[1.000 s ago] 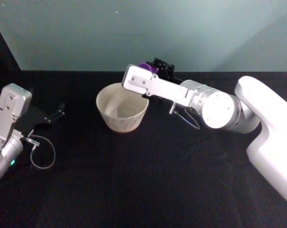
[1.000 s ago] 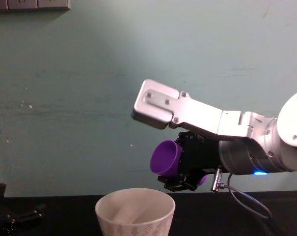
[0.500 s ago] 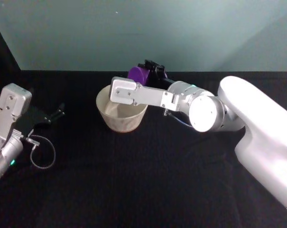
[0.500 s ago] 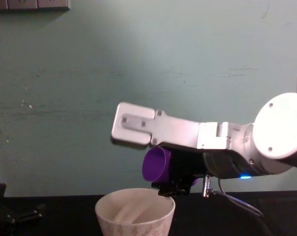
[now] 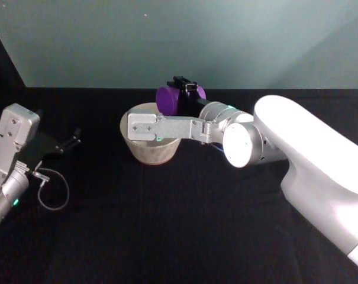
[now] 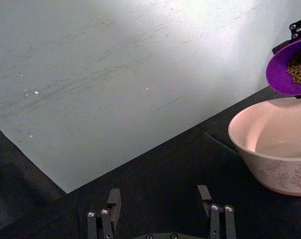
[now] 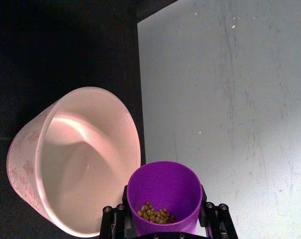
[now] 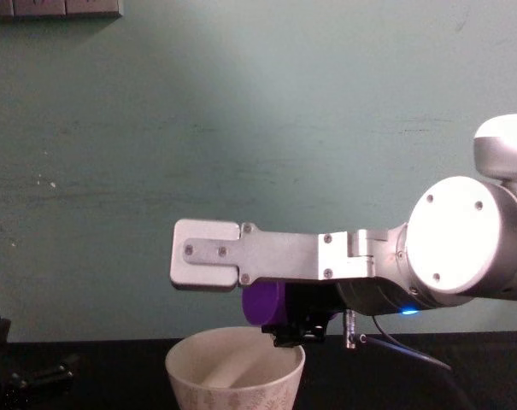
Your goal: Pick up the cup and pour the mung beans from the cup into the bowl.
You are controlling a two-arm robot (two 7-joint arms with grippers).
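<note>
The purple cup (image 5: 168, 99) is tipped on its side just above the far rim of the cream bowl (image 5: 152, 151), its mouth facing the bowl. My right gripper (image 5: 183, 89) is shut on the cup. Mung beans (image 7: 155, 213) lie inside the cup (image 7: 162, 191), close to its bottom. They show again as mung beans (image 6: 299, 73) in the left wrist view, over the bowl (image 6: 269, 149). The inside of the bowl (image 7: 75, 159) looks bare. From the chest, the cup (image 8: 262, 303) hangs right above the bowl's rim (image 8: 232, 342). My left gripper (image 5: 69, 142) rests open at the table's left.
A black cloth (image 5: 167, 225) covers the table, and a pale green wall (image 5: 167, 35) rises right behind the bowl. A loose cable loop (image 5: 51, 192) lies by the left arm. My right forearm (image 5: 167, 127) stretches across the bowl's near side.
My right arm has swung left and lower, carrying the cup a little further over the bowl. The left arm has not moved.
</note>
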